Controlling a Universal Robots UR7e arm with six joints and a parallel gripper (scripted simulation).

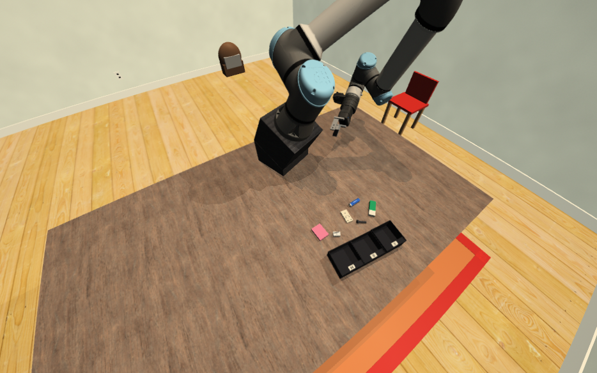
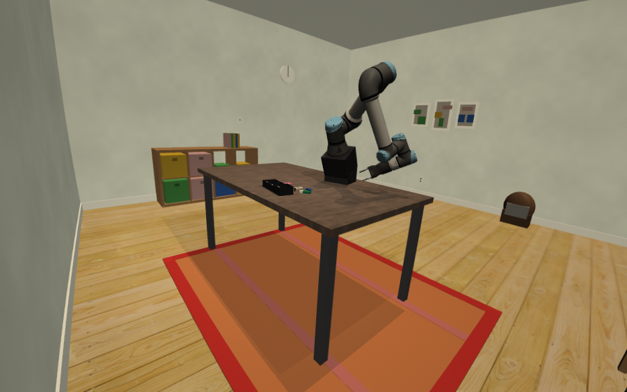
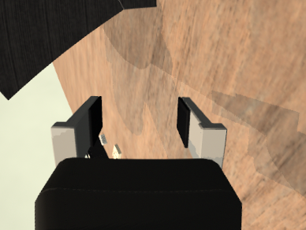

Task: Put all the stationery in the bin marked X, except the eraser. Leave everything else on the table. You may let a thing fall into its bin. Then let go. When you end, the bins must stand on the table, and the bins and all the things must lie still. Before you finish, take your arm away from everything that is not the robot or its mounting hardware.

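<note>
A wooden floor runs beneath the table (image 1: 176, 264) (image 2: 249, 173) (image 3: 221, 51), with an orange rug (image 1: 395, 316) (image 2: 258, 258) bordered in red and one red chair (image 1: 409, 103) beyond.

The one tool (image 1: 336, 128) (image 2: 362, 175) (image 3: 139, 112) stands wide, with nothing between its fingers, beside the black mount (image 1: 281, 154) (image 2: 340, 166) and well apart from the small things. Outward from it lie one blue stick (image 1: 354, 202) (image 2: 309, 188), perhaps a USB drive; one green-and-white eraser (image 1: 372, 207) (image 2: 307, 191); one cream dotted tile (image 1: 346, 216), probably a domino; one small black bolt (image 1: 361, 221); one pale pencil sharpener (image 1: 336, 234); and one pink sticky-note pad (image 1: 319, 231) (image 2: 288, 184). That makes six, all on the table outside the bins.

Past them is one row of three black bins (image 1: 362, 262) (image 2: 277, 186), each with one label; which is X is too small to read.

The sharpener and pad look like the two stationery pieces to move, with neither yet binned. A misread label could send both to the wrong bin. The pad is flat and broad, so a crosswise grasp may not span it, and a shallow one may slip. The sharpener lies near the bin wall, where a low finger could knock the row.
</note>
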